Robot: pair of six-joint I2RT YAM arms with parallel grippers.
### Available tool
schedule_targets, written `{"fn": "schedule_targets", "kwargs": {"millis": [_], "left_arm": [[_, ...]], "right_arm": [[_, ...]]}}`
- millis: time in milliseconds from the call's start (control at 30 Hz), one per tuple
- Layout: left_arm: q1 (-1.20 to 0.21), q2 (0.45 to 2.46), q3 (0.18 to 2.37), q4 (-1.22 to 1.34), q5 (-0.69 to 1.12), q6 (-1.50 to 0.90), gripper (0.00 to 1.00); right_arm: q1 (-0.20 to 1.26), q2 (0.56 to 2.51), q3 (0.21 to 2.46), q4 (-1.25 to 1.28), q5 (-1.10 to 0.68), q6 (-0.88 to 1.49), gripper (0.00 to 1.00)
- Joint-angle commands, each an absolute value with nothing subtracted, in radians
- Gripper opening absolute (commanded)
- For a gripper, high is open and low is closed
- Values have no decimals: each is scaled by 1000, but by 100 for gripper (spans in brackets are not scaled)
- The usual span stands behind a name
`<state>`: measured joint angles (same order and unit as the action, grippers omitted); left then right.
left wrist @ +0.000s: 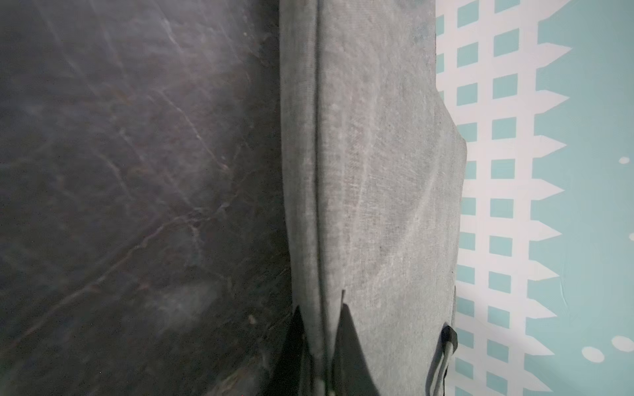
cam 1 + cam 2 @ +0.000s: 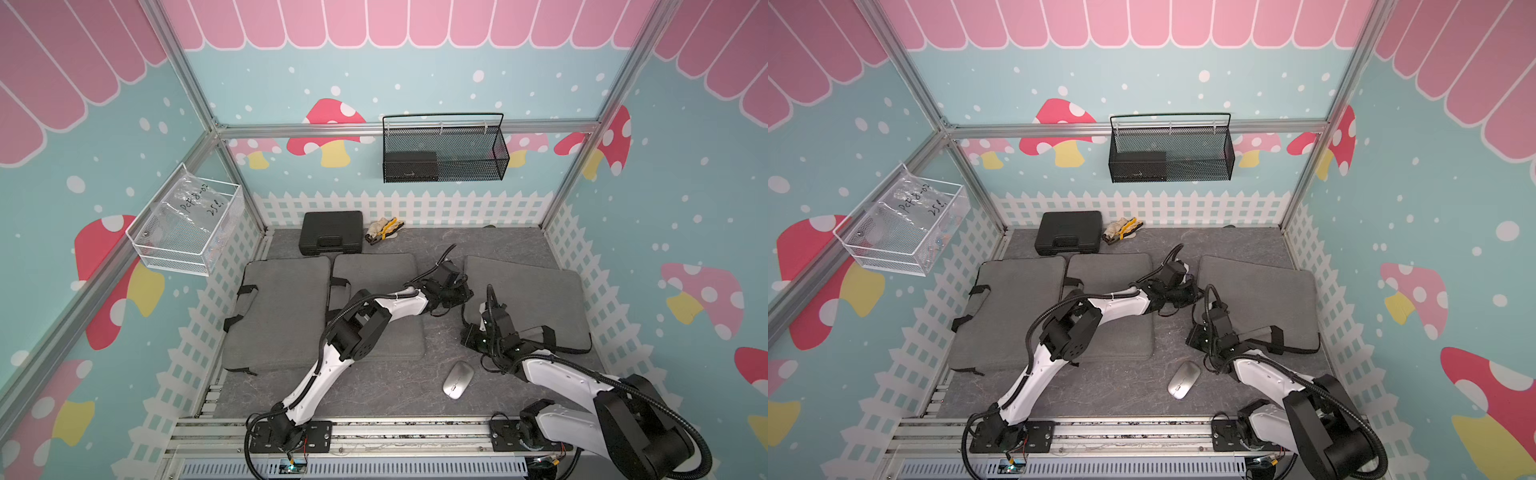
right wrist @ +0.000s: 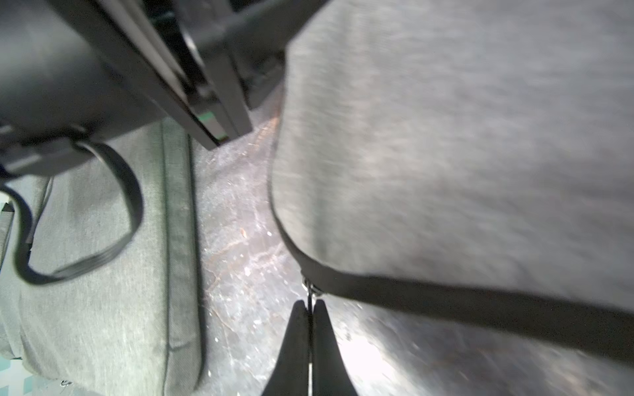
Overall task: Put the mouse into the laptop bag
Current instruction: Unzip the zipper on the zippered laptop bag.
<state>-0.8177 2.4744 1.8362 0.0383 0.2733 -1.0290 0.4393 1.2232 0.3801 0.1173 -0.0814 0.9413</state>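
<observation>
Dark marbled table [image 2: 395, 390], seen from above in both top views. At its R side, lying flat: grey laptop bag [image 2: 532, 299]. Reaching across from the L: left gripper [image 1: 320, 308], closed tight on a fold of bag fabric right at the seam, per L wrist view. At the bag's near L corner: right gripper [image 3: 309, 303], pressed together on the small metal zip pull [image 3: 310, 291], per R wrist view.

Probable step: unzipping, w/ bag mouth not yet visibly open. To do it well:
- Hold fabric taut w/ L to stop sliding or bunching.
- Draw the pull w/ R along the black zip band [image 3: 480, 305], low and in line w/ it, not upward or sideways.
- Go slow round the corner, thin tab likely prone to slipping out of grip.
- Open wide enough for the mouse before letting go.

Silver mouse [image 2: 458, 380]: on bare table, outside the bag, nearer the robot's base than R gripper. Close to that gripper but apart from it. Farther from L gripper. Touching nothing but the table.
</observation>
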Motion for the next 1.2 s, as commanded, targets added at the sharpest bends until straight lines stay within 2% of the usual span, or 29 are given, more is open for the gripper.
{"fn": "schedule_targets", "kwargs": {"millis": [0,167,433,567,633,733,833,933,1167], "left_arm": [[-831,2441,1779,8,212,-1024,0],[-831,2356,1681,18,114,-1015,0],[-866,2111,1302,196,-194,-1099,0],[-903,2076,1251,204,-277,-1123,0],[-917,2080,1278,159,-294,-1125,8],[-927,2096,1315,109,-291,-1125,33],[-921,2110,1359,49,-281,-1116,47],[-905,2117,1382,26,-257,-1103,55],[-852,2202,1496,-42,-97,-1072,57]], "right_arm": [[466,1273,434,177,-112,956,0],[465,1267,443,178,-82,960,0],[451,1236,397,163,-48,969,0],[441,1217,368,158,-43,973,0],[431,1194,352,142,-32,971,0],[415,1140,326,111,-16,969,0],[399,1068,302,50,9,963,0],[369,988,268,1,17,954,0],[322,889,206,-24,-31,943,0]]}}
